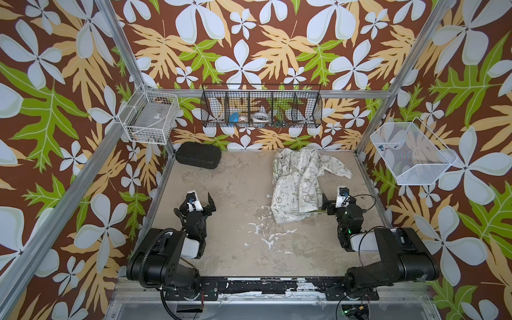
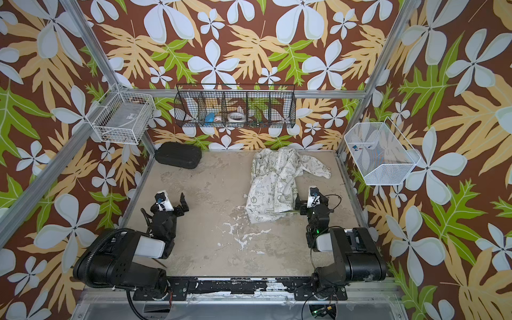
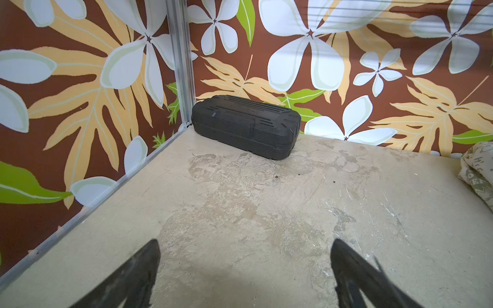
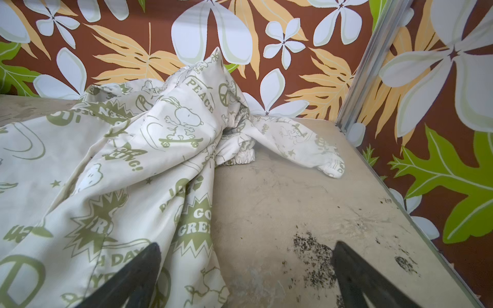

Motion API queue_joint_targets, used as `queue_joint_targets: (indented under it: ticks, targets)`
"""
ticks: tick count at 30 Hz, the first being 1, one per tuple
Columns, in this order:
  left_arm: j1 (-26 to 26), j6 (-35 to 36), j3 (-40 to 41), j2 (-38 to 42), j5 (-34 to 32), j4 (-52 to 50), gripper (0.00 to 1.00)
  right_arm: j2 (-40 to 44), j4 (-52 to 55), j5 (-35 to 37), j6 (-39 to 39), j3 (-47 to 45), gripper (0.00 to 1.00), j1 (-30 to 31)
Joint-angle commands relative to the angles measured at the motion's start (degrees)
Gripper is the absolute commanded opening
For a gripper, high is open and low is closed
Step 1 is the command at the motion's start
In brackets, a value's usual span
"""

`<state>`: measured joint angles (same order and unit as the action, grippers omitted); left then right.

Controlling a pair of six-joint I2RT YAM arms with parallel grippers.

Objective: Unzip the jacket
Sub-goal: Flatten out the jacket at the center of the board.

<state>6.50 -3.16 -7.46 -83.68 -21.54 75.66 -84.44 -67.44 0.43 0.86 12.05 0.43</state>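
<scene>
On the worn beige worktop [image 1: 221,249], between flowered walls, you see the jacket [image 1: 296,182] crumpled right of centre in both top views, its zipper hidden. I judge nothing is begun yet: the left pincer [image 3: 244,248] and right pincer [image 4: 246,248] stand released, empty.

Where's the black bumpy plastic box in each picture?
Top view: black ribbed plastic case in the far left corner, below the white wire basket.
Top view: the case in the same far left corner.
Left wrist: straight ahead, beside the metal corner post.
Right wrist: not in it.
Shared landmark: the cream jacket with green prints, in all four.
</scene>
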Motion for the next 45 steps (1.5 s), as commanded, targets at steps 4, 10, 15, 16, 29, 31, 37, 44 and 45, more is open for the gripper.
queue_joint_targets:
  ticks: [4,10,15,16,29,31,37,44,45]
  targets:
    - [-0.10,-0.46,-0.18,0.01,0.36,1.51,1.00,0.16,-1.15,0.27,0.39,-0.01,1.00,0.04]
    - [-0.09,-1.15,-0.56,0.67,-0.14,-0.43,1.00,0.16,-1.18,0.10,0.29,-0.01,1.00,-0.03]
    - [-0.09,-1.10,-0.52,0.26,-0.08,0.34,1.00,0.14,-1.18,-0.08,0.26,0.05,1.00,-0.16]
    - [-0.09,-0.85,-0.52,0.02,-0.01,1.04,1.00,0.11,-1.04,-0.92,-0.06,0.12,1.00,-0.53]
    - [6.34,-3.13,-18.45,26.02,-2.81,-45.57,1.00,22.67,33.18,8.98,-15.14,9.53,1.00,-1.37]
    - [6.24,-5.51,-20.90,29.44,-3.00,-51.70,1.00,25.04,39.76,2.66,-19.98,12.18,1.00,-1.39]
    - [6.30,-8.95,-26.95,29.29,12.61,-69.06,1.00,20.64,57.92,-10.10,-27.36,22.24,0.99,-1.39]
    - [11.65,-10.44,-26.97,28.18,19.52,-69.72,1.00,11.21,68.51,-15.99,-23.38,29.59,0.95,2.04]
    - [13.21,-10.11,-27.65,27.71,18.45,-70.05,1.00,9.45,69.52,-16.83,-22.66,30.84,0.95,2.78]
